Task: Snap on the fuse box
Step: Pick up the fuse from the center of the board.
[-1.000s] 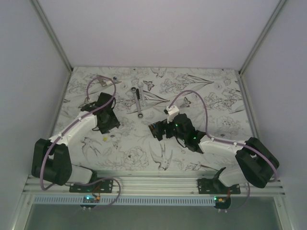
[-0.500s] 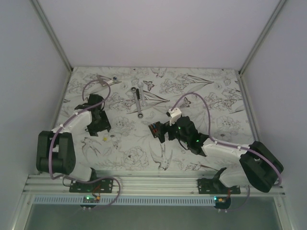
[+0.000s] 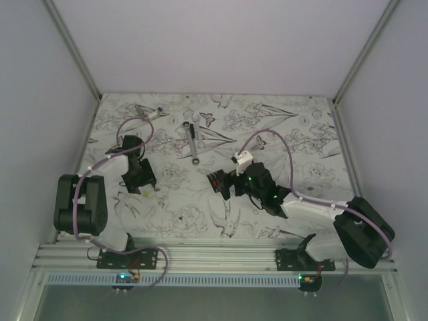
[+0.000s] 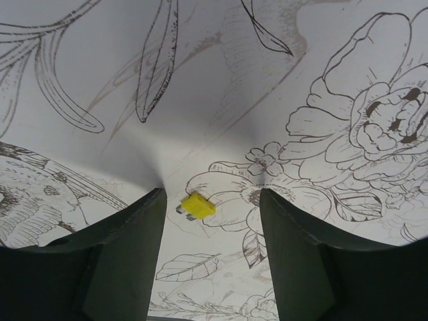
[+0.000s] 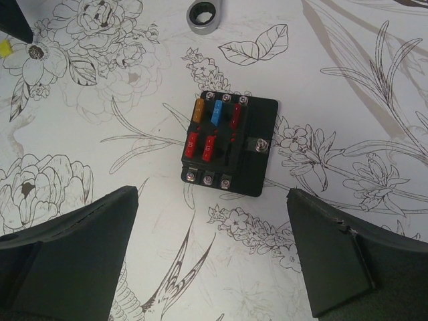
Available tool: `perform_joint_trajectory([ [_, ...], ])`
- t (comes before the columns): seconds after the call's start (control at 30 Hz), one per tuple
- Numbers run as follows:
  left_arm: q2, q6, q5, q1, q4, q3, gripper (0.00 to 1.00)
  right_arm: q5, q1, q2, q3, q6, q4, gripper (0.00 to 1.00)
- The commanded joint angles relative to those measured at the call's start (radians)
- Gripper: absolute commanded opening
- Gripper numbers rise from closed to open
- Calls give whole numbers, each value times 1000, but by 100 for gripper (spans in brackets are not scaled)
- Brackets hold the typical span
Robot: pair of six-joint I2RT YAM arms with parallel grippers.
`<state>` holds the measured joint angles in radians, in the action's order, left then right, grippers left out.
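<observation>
The fuse box (image 5: 229,146) is a small black square box lying flat on the flowered table, with red, blue and orange fuses in its top slots. In the top view the fuse box (image 3: 215,182) sits near the table's middle. My right gripper (image 5: 212,224) hovers just short of it, open wide, with the box beyond the fingertips and nothing between them. My left gripper (image 4: 211,231) is open over the left side of the table, also empty. A loose yellow fuse (image 4: 198,206) lies on the table just past its tips. In the top view the left gripper (image 3: 138,178) points down.
A long grey metal wrench (image 3: 193,142) lies behind the fuse box, and its ring end (image 5: 203,15) shows in the right wrist view. The yellow fuse (image 3: 146,192) is below the left gripper. A small clear part (image 3: 148,111) lies at the back left. Frame posts bound the table.
My left arm has pulled back toward its base and the left edge, and its jaws have opened wider. My right gripper shifted slightly beside the fuse box, which has not moved.
</observation>
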<state>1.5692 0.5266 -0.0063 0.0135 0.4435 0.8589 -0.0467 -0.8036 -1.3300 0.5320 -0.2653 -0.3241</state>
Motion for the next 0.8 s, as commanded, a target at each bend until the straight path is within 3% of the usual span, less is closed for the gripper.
perform_joint_trajectory([
  [0.0,8,30,95,10,-9,-61,62,-13,-8,-8,32,16,-4,100],
  [0.27,2,97,90,108,-6,-59,62,-14,-8,-23,41,20,7,100],
  [0.53,-9,135,118,147,16,-32,61,-12,-8,-41,56,26,26,100],
  [0.77,-75,128,64,151,87,-40,62,-12,-8,-39,51,26,19,100],
])
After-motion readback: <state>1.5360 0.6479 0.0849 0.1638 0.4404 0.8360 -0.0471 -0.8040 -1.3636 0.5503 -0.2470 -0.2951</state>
